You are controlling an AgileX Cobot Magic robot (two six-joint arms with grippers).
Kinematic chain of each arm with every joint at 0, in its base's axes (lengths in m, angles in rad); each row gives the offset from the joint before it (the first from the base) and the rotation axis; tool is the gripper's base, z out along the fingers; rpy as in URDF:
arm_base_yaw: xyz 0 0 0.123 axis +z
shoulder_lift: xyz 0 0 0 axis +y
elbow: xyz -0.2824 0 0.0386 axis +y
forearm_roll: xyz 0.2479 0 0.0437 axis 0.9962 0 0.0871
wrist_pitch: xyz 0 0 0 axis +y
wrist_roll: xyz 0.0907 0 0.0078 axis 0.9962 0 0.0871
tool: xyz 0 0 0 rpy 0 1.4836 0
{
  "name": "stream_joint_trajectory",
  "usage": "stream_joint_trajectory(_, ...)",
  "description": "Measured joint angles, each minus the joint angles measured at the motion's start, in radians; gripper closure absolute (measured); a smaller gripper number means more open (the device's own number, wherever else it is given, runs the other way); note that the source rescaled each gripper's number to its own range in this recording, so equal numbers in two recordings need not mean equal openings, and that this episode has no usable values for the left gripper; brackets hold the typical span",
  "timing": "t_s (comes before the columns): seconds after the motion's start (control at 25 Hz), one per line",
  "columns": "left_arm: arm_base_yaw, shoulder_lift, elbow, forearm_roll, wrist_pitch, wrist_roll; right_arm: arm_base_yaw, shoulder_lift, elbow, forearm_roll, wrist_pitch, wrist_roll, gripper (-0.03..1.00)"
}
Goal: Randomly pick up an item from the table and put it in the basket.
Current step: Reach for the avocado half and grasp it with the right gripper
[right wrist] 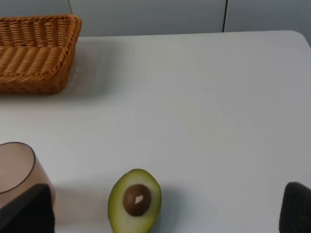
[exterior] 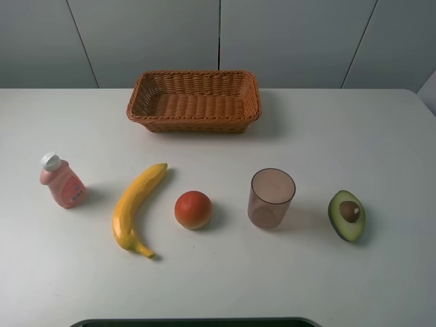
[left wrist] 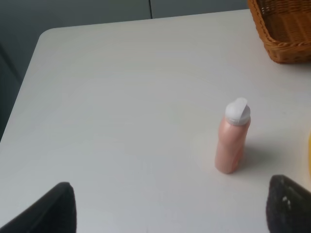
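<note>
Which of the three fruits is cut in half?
The avocado, at the row's right end: it shows pale flesh and a brown pit. The banana and the round fruit are whole.

Light was bright, diffuse and even, from above and slightly left: soft shadows fell right of the bottle (exterior: 61, 182) and avocado (exterior: 347, 215) on the counter (exterior: 381, 136). High view was sharp; wrist views were softer, with the left hand (left wrist: 167, 211) fingertips (left wrist: 53, 213) dark and blurred.
</note>
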Motion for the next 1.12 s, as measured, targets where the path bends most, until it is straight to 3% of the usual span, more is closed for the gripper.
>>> stream_joint_trajectory(1.12,0.000,0.000,0.000,0.000,0.000,0.000,0.000,0.000,0.000,0.000,0.000,0.000,-0.03)
